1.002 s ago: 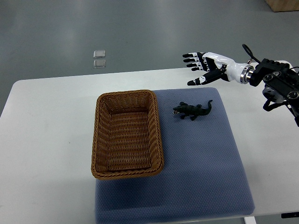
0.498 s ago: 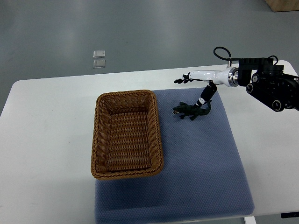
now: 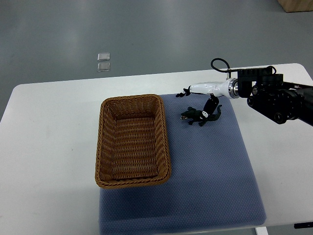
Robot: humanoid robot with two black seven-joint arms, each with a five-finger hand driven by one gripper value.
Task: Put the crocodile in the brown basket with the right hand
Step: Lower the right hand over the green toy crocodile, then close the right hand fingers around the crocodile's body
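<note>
Hovering over the crocodile (image 3: 199, 115), the right hand (image 3: 204, 89) is spread, thumb pointing down beside the toy's back, nothing gripped. The crocodile lies on the blue mat (image 3: 210, 166), just right of the brown basket (image 3: 100, 147). Grasp, transfer and release are not yet done.

Looks like a lab: bare grey floor (image 3: 146, 29), plain white table (image 3: 49, 147)

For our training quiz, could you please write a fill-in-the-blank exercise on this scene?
The crocodile lies on the ____ mat.
The brown basket is ____.
The mat lies on a ____ table.
The robot hand near the crocodile enters from the picture's ____ edge.
Missing words: blue; empty; white; right.
</note>
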